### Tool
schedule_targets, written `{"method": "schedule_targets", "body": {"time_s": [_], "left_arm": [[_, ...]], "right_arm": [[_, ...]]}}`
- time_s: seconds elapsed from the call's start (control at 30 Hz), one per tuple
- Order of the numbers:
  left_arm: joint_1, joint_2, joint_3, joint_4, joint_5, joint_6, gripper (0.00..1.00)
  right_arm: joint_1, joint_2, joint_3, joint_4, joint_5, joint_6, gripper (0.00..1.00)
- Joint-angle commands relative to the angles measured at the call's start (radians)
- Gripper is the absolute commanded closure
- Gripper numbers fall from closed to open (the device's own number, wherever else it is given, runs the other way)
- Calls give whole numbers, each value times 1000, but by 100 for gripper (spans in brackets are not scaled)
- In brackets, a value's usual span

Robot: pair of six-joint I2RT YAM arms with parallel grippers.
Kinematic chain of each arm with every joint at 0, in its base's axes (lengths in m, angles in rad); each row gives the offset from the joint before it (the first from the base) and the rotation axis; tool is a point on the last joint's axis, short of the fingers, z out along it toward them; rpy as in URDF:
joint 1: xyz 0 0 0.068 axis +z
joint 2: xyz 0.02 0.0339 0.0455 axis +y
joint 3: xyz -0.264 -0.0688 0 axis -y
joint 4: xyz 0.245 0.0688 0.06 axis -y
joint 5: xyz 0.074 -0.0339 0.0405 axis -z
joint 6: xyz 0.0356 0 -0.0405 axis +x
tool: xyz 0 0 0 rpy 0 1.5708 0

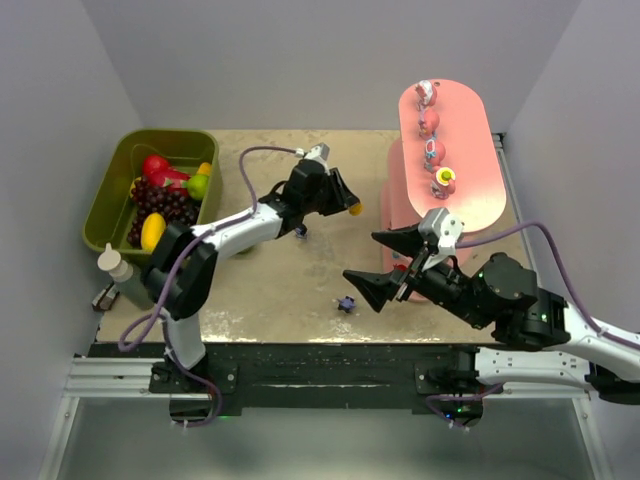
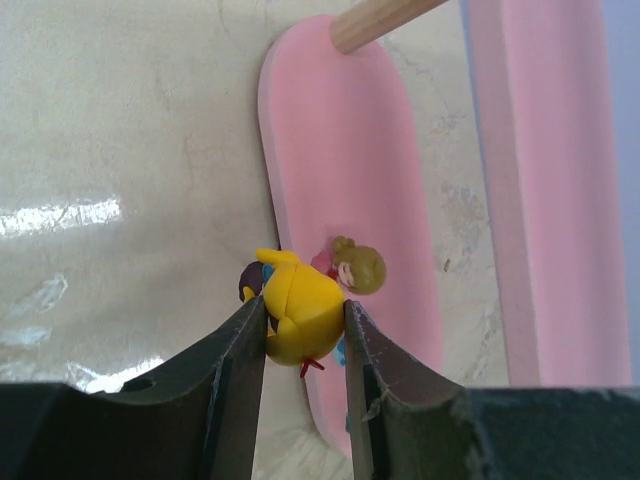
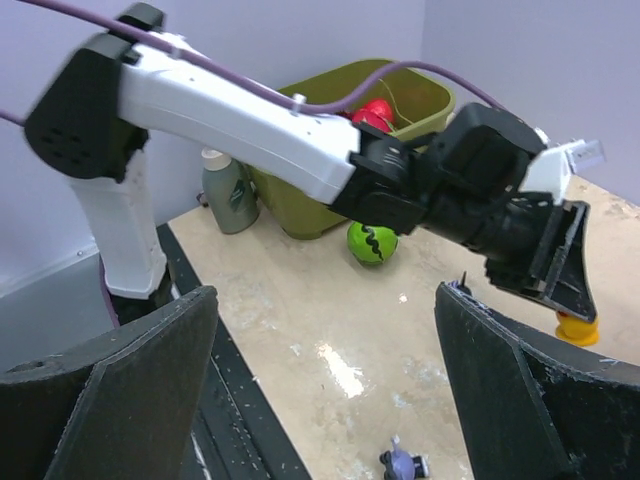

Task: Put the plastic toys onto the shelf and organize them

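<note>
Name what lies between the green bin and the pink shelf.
In the top view, the left arm spans that stretch, its end effector gripping a yellow toy; a dark toy lies beneath it.

Our left tool [image 1: 347,202] grips a yellow toy [image 1: 356,209] over the table [image 1: 270,290]. Our right tool [image 1: 385,265] gapes beside a purple toy [image 1: 346,303].

The worktop [image 2: 120,150] is smooth and glossy, mottled like stone. The shelf [image 2: 340,150] has matt pink boards and a bare wooden post [image 2: 375,20]; the yellow toy [image 2: 300,305] is smooth plastic, the jaws matt black.
</note>
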Motion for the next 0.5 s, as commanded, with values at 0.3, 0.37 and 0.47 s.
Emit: {"method": "schedule_targets", "body": {"time_s": [0.3, 0.37, 0.47], "left_arm": [[20, 359, 405, 7, 136, 16, 100], [20, 397, 444, 2, 142, 12, 100], [18, 437, 494, -18, 146, 15, 100]], "right_arm": [[5, -70, 11, 54, 19, -28, 8], [3, -69, 8, 51, 27, -30, 8], [3, -70, 3, 48, 42, -28, 8]]}}
